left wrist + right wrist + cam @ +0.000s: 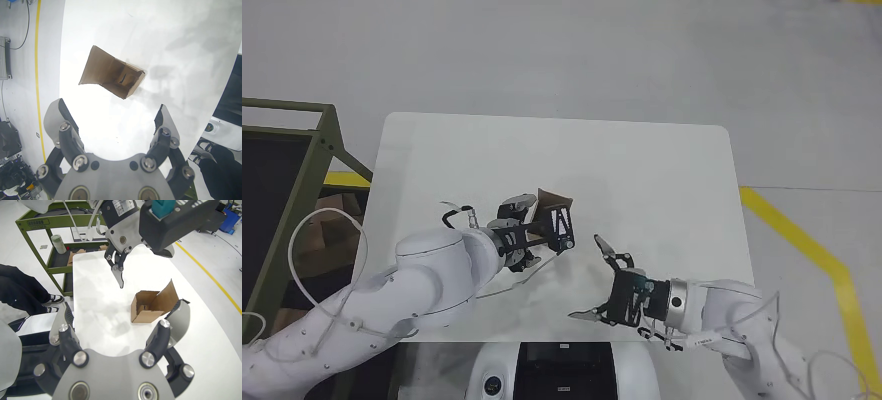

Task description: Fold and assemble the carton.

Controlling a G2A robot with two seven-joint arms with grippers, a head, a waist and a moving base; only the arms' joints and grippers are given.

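cart [22,222] rail, beyond left gripper [146,271]: battery-bar sign above one raised word | sticker [122,207] above that gripper: print too small to read

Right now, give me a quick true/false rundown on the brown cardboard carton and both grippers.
1. The brown cardboard carton stands on the white table with its top open. True.
2. The left gripper is shut on the carton. False: it is open and not touching the carton.
3. The right gripper is open and empty. True.
4. Every top flap is folded shut. False: one flap stands upright and the inside shows.
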